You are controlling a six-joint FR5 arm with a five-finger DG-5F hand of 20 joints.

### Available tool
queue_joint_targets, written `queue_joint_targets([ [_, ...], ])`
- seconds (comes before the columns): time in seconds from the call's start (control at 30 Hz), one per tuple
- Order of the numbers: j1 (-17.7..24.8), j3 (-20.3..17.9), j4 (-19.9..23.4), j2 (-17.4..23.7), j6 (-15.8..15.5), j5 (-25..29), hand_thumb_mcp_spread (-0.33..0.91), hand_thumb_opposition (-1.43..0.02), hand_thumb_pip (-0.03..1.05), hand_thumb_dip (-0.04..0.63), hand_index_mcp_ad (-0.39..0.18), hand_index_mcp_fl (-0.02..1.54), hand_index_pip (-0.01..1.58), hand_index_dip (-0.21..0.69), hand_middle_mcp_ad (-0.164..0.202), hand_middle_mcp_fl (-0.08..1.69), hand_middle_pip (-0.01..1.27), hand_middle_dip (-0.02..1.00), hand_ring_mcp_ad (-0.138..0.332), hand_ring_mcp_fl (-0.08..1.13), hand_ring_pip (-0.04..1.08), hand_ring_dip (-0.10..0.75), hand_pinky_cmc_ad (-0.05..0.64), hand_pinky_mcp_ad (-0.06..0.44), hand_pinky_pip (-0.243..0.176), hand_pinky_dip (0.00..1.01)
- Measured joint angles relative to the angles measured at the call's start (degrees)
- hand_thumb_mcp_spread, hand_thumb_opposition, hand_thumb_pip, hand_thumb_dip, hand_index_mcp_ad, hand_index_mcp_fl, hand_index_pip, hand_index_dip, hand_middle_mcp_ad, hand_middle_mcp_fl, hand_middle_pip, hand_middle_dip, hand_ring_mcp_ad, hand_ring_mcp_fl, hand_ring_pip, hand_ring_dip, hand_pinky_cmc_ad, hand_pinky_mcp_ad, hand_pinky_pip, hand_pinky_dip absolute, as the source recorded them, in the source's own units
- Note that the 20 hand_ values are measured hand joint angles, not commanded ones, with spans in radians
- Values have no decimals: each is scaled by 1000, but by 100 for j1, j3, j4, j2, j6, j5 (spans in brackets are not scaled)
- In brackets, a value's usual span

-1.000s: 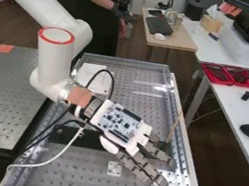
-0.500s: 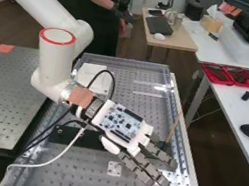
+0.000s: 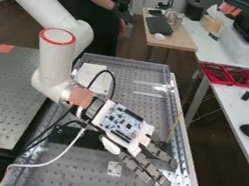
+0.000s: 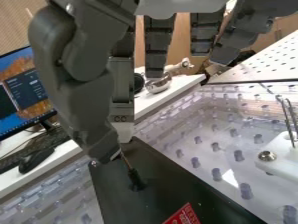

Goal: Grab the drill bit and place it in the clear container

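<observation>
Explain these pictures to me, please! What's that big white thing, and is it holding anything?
It's a robot: a bending white metal arm with a dark grey hand. One picture looks down from high above the bench; the other comes from a camera on the arm's wrist. On the see-through, dotted surface lies a flat black board. A thin rod with a black lower end stands there, right by the hand. I can't tell if it's held.

Plate point(image 4: 176, 172) – smooth and matt, desk point(image 3: 180, 41) – wooden
</observation>
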Motion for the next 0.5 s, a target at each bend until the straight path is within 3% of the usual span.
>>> queue_joint_targets([
  [0.2, -4, -80, 231, 19, 80, 76, 524, -939, 531, 269, -152, 651, 1318, 87, 3, 182, 143, 138, 195, -10, 72, -42, 307, 136, -91, 192],
  [0.3, -5, -101, 287, 26, 99, 78, 520, -939, 480, 257, -148, 759, 1314, 93, 3, 218, 143, 138, 195, -3, 87, -45, 304, 136, -89, 188],
  [0.5, -7, -131, 332, 36, 105, 96, 518, -960, 461, 253, -148, 831, 1218, 93, 3, 218, 143, 138, 195, 2, 94, -37, 304, 136, -93, 192],
])
